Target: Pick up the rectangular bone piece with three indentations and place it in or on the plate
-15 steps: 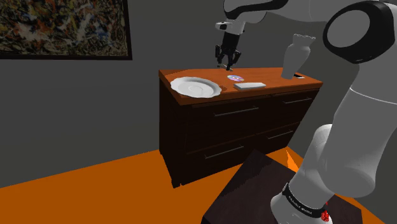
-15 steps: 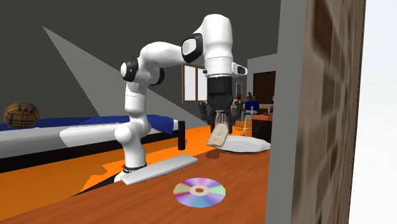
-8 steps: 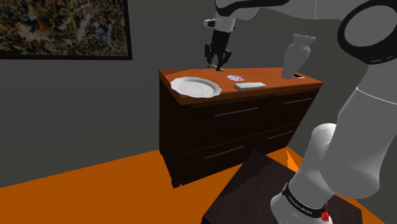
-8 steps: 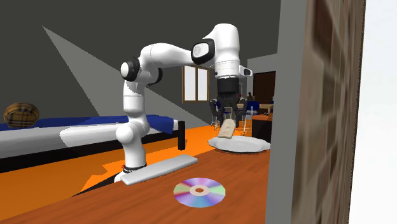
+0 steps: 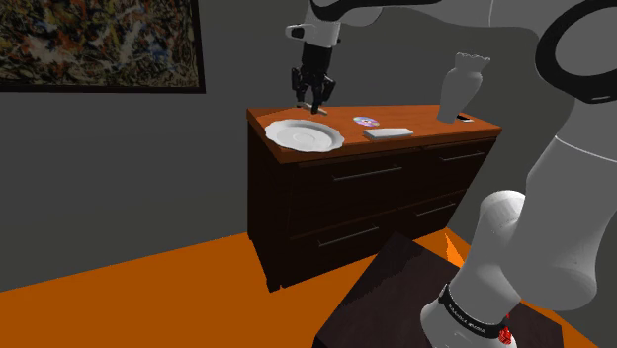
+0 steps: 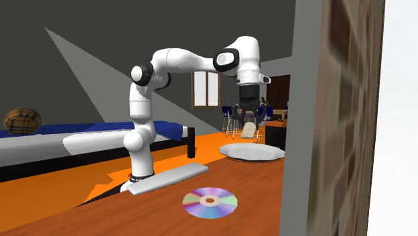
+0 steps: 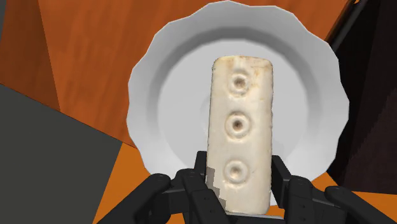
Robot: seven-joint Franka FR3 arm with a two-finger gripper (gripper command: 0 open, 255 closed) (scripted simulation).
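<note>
A pale rectangular bone piece (image 7: 240,137) with three round dimples in a row is held roughly flat between my black fingers (image 7: 284,183). My gripper (image 7: 242,191) is shut on its near end. Directly under it lies the white scalloped plate (image 7: 146,83) on the orange-brown dresser top. In the shoulder view my gripper (image 5: 311,99) hovers above the far side of the plate (image 5: 304,135). In the second exterior view the bone piece (image 6: 249,130) is held in my gripper (image 6: 250,122), a short way above the plate (image 6: 253,152).
On the dresser top (image 5: 425,121), to the plate's right in the shoulder view, lie a shiny disc (image 5: 366,120) and a flat grey slab (image 5: 388,132). A white vase-like thing (image 5: 462,84) stands at the far right. The dresser's edge and a black area border the plate.
My gripper has carried the bone piece to the shoulder view's left, from above the disc to above the plate. Its hold on the piece is unchanged.
</note>
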